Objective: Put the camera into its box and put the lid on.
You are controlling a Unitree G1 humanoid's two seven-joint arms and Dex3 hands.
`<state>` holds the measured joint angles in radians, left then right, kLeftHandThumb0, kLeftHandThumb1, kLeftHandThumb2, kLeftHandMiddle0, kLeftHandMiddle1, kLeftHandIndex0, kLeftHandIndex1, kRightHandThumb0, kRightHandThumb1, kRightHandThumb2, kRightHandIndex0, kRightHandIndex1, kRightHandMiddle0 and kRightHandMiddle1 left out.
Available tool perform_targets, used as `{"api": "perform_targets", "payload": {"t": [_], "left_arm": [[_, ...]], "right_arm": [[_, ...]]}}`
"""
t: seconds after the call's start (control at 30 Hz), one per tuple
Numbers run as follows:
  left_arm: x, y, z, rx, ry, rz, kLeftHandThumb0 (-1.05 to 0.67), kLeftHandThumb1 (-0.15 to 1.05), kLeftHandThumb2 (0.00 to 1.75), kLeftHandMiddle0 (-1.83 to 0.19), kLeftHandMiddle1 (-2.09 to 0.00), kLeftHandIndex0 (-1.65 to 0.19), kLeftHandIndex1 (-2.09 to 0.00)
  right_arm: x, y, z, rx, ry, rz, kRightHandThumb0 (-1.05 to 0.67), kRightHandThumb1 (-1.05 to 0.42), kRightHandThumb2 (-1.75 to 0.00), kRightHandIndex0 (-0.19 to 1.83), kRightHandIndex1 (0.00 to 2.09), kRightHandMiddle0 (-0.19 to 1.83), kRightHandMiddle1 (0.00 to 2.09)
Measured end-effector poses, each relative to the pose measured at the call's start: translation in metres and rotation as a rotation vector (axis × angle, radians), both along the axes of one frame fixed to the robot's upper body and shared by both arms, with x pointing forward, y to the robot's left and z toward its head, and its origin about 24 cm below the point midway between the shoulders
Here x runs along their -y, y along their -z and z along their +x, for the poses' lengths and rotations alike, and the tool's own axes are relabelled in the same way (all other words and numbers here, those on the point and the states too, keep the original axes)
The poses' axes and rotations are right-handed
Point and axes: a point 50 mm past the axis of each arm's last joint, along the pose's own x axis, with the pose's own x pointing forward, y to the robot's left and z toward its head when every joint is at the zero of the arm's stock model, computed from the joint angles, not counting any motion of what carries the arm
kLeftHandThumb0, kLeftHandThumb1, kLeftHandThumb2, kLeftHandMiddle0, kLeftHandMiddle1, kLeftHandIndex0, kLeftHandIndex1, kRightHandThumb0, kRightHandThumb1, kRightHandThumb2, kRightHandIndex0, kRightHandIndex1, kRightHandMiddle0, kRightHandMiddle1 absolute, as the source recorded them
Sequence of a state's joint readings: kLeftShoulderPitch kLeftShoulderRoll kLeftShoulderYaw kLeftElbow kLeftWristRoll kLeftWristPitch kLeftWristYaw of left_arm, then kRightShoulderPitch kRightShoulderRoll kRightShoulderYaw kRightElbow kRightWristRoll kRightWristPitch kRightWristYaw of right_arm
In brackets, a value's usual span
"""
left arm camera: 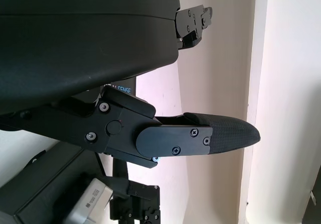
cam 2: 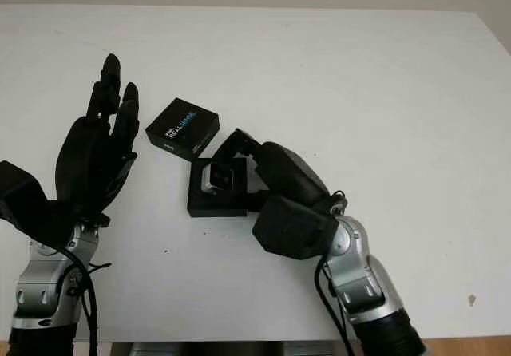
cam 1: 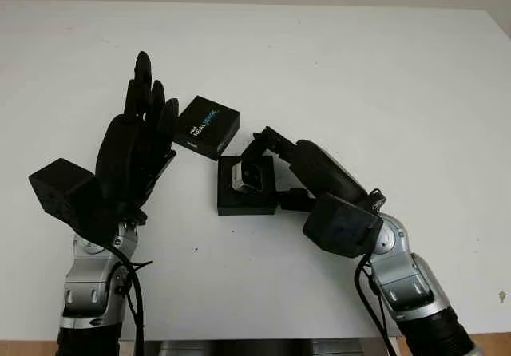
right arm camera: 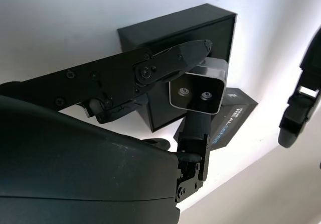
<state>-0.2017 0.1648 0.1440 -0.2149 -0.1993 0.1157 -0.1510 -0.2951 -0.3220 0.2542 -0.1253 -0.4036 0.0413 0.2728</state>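
Note:
A small silver camera (cam 1: 246, 178) is held over the open black box (cam 1: 247, 199) near the table's middle. My right hand (cam 1: 267, 150) is shut on the camera, its fingers (right arm camera: 170, 63) pinching the silver body (right arm camera: 196, 90) just above the box's inside (right arm camera: 170, 103). The black lid (cam 1: 207, 126), printed with white and blue lettering, lies on the table just behind and left of the box, tilted. My left hand (cam 1: 144, 108) is open and raised beside the lid's left edge, fingers pointing away from me, holding nothing.
The white table (cam 1: 359, 77) spreads wide to the back and right. Its front edge (cam 1: 263, 342) runs close to my arms. The lid (cam 2: 182, 128) sits between my left hand (cam 2: 108, 120) and the box (cam 2: 215, 200).

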Motion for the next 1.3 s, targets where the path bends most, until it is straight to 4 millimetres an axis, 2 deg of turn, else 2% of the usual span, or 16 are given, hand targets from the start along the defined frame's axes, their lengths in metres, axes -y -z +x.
{"api": "perform_targets", "payload": {"t": [0.3,0.73,0.87,0.93,0.97,1.03,1.1,1.3], "left_arm": [[0.001,-0.001,0.000,0.011,-0.003,-0.007,-0.76,1.05,0.44,0.19,0.00,0.19,0.00],[0.001,-0.001,0.000,0.023,0.000,-0.006,-0.76,1.05,0.43,0.19,0.00,0.19,0.00],[0.001,-0.001,0.000,0.023,0.001,-0.006,-0.77,1.05,0.43,0.19,0.00,0.19,0.00],[0.002,-0.001,0.000,0.023,0.000,-0.007,-0.76,1.05,0.43,0.19,0.00,0.19,0.00],[0.002,-0.001,0.000,0.022,-0.001,-0.009,-0.76,1.05,0.42,0.19,0.00,0.19,0.00],[0.002,-0.001,0.000,0.021,-0.001,-0.012,-0.76,1.05,0.42,0.19,0.00,0.19,0.00],[0.002,-0.001,0.000,0.021,0.000,-0.015,-0.75,1.05,0.41,0.19,0.00,0.19,0.00],[0.006,0.000,0.000,0.022,0.000,-0.018,-0.76,1.05,0.44,0.19,0.00,0.19,0.00]], "right_arm": [[0.004,-0.008,0.003,0.131,-0.025,-0.108,-0.42,-0.97,-0.05,0.33,0.07,0.40,1.49],[0.004,-0.008,0.003,0.188,-0.014,-0.130,-0.42,-0.97,-0.05,0.35,0.07,0.41,1.45],[0.003,-0.008,0.003,0.193,-0.020,-0.139,-0.47,-0.99,-0.06,0.29,0.04,0.38,1.43],[0.004,-0.007,0.002,0.177,-0.042,-0.170,-0.61,-1.01,-0.06,0.14,0.01,0.15,1.15],[0.004,-0.006,0.002,0.169,-0.057,-0.197,-0.68,-1.02,-0.06,0.04,0.01,0.05,0.91],[0.006,-0.009,0.001,0.168,-0.084,-0.252,-0.75,-1.02,-0.05,-0.10,0.02,0.01,0.55],[0.007,-0.012,0.000,0.176,-0.103,-0.295,-0.78,-1.02,-0.05,-0.17,0.01,-0.01,0.33],[0.007,-0.016,-0.003,0.188,-0.122,-0.332,-0.81,-1.00,-0.05,-0.19,0.00,-0.04,0.21]]}}
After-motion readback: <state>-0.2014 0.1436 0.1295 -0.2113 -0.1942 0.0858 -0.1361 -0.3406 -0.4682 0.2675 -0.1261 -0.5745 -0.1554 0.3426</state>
